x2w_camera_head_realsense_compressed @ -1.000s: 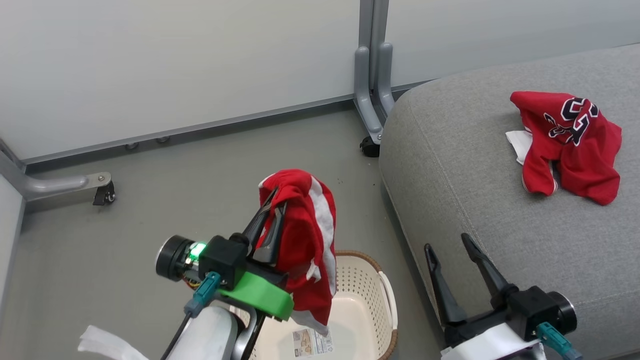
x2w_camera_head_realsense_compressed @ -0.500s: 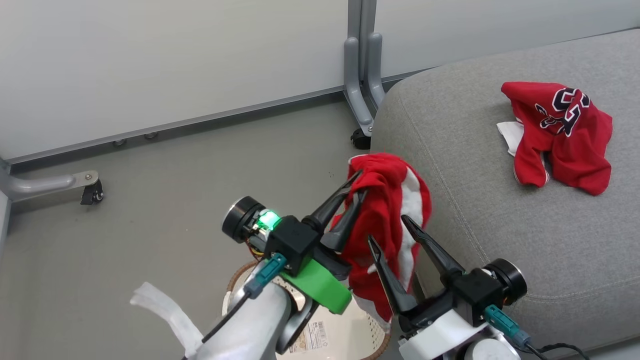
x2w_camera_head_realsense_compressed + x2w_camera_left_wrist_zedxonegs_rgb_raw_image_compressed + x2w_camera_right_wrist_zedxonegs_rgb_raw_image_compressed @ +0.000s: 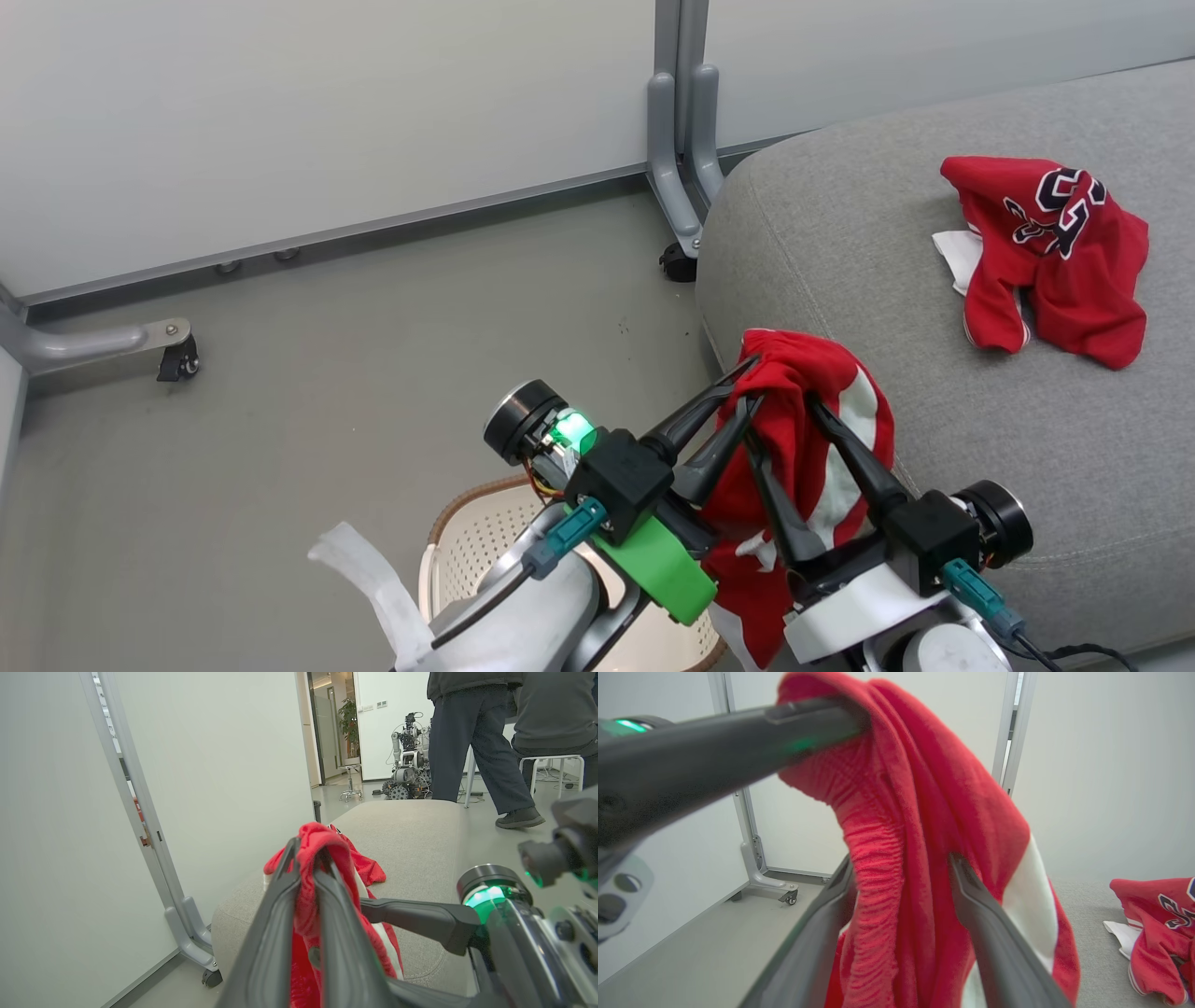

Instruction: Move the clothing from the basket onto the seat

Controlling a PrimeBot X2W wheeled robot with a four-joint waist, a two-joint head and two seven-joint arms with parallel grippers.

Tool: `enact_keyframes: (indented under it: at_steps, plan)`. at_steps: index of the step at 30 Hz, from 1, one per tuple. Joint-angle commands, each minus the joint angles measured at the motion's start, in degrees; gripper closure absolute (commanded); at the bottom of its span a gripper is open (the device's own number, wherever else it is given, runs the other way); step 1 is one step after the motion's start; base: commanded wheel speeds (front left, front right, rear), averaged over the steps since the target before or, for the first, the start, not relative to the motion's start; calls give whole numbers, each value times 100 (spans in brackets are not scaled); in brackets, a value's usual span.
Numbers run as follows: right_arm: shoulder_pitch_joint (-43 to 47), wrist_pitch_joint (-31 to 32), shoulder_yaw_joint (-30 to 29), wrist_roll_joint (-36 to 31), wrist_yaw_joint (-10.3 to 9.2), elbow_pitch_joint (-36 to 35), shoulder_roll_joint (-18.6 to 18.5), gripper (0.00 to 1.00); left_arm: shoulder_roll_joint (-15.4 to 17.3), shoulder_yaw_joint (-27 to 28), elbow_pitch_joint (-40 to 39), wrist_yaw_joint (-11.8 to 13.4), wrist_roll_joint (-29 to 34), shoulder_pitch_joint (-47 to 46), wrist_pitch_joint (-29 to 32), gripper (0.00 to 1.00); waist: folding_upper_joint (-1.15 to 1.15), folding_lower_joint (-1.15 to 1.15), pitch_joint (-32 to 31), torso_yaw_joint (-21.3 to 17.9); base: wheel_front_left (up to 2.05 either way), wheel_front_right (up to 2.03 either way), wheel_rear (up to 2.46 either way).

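Between pale partition walls [image 3: 327,112] and grey floor [image 3: 373,327], large grey fabric-upholstered seat [image 3: 934,448] bearing crumpled red numbered garment [image 3: 1055,261], small cream perforated plastic basket [image 3: 467,532] beside it, red white-striped garment [image 3: 803,439] hanging by seat's corner, pinched in closed left gripper [image 3: 747,385], straddled by wide-spread right gripper [image 3: 780,420].

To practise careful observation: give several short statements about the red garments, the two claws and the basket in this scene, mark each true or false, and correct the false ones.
1. The left claw is shut on the striped garment. True.
2. The numbered garment lies in the basket. False: it lies on the seat.
3. The right claw is clamped shut, away from any cloth. False: its fingers stand open on either side of the striped garment.
4. The basket stands on the floor. True.
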Motion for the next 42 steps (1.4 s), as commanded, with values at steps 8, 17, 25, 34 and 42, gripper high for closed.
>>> enact_keyframes:
  at_steps: [8, 17, 25, 34, 42]
  plan:
    - [15, -18, -12, 14, -6, -83, -7, 100, 7, -93, 149, 80, -269, -94, 3, 100, 0, 0, 9, 55, 0, 0, 0]
    - [-32, -18, 26, -12, -6, -46, -7, 100, 7, -133, 276, 132, -360, -83, 2, 27, 0, 0, 136, 117, 0, 0, 0]
    - [-3, -18, -43, -14, -6, -119, -7, 100, 32, 6, 333, 201, -464, 79, 1, 0, 0, 0, 200, 187, 0, 0, 0]
    - [-1, -18, -149, -15, -6, -94, -7, 100, 258, 418, 200, 318, -504, 499, 1, 0, 0, 0, 208, 359, 0, 0, 0]
    - [88, -18, -257, -22, -6, -114, -7, 100, 482, 934, 27, 488, -463, 999, 1, 0, 0, 0, 153, 587, 0, 0, 0]
